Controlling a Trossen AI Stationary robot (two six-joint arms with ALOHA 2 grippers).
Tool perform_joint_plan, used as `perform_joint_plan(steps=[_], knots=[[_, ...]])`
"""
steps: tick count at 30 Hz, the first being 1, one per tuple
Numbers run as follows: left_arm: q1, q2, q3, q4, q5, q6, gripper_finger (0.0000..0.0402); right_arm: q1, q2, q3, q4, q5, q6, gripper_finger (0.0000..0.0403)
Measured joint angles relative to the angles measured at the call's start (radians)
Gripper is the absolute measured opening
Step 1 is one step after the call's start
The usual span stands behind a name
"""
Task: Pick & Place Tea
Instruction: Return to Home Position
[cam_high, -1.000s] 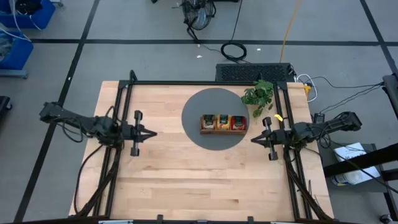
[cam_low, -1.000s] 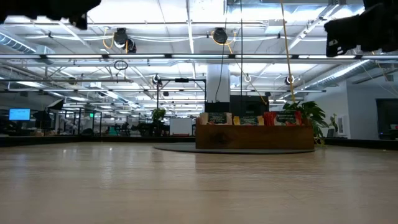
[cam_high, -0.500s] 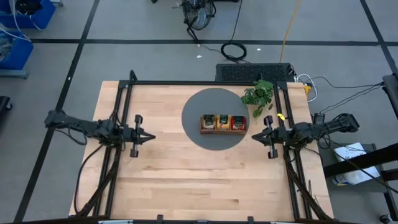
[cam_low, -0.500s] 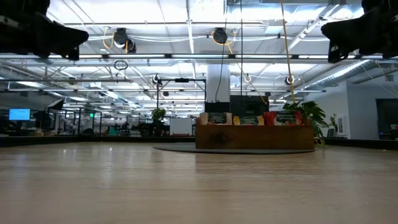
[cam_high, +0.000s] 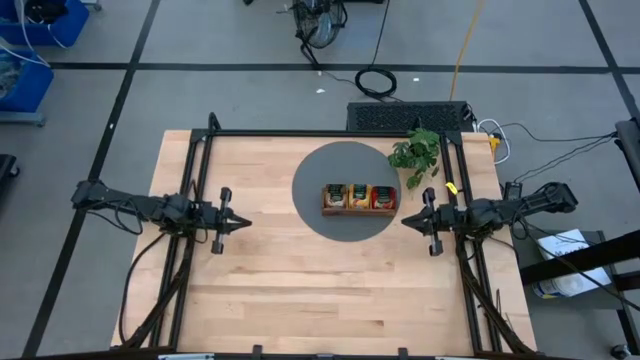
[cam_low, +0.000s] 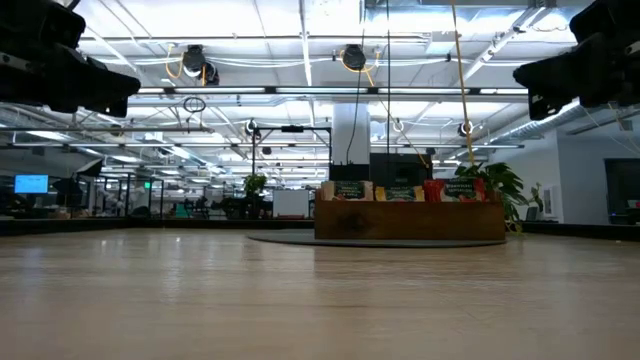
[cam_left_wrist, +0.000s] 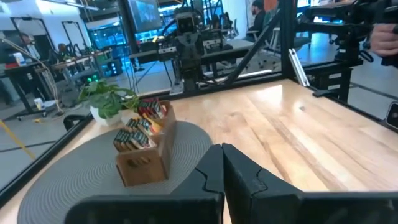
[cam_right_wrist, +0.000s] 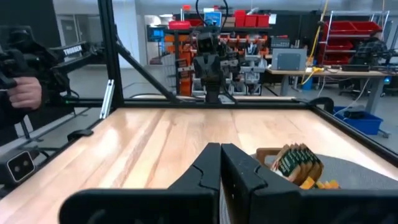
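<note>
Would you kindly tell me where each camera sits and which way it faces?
High view: overhead, straight down on the light wooden table; left gripper and right gripper point inward.
Low view: at table-top height, level towards the brown wooden three-compartment tray; dark arm parts in upper corners.
Left wrist view: past its own shut fingers towards the tray and right gripper.
Right wrist view: past its own shut fingers towards the left gripper.
Shared: both wrist views show tea packets in the tray on the round grey mat.
</note>
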Motion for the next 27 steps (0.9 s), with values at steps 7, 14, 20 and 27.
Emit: perform_joint_plan(steps=[7,14,20,27], knots=[[0.0,0.0,0.0,-0.013,-0.019,-0.017,0.0005,0.0,0.0,-0.001,0.012,-0.014,-0.028,0.0],[0.0,0.0,0.0,-0.012,-0.02,-0.086,0.0008,0.0,0.0,-0.001,0.032,-0.014,0.006,0.0],[0.0,0.0,0.0,-0.011,-0.021,-0.139,0.0038,0.0,0.0,-0.002,0.032,-0.014,0.007,0.0],[0.0,0.001,0.0,-0.01,-0.021,-0.14,0.0052,0.0,0.0,-0.002,0.032,-0.015,0.007,0.0]])
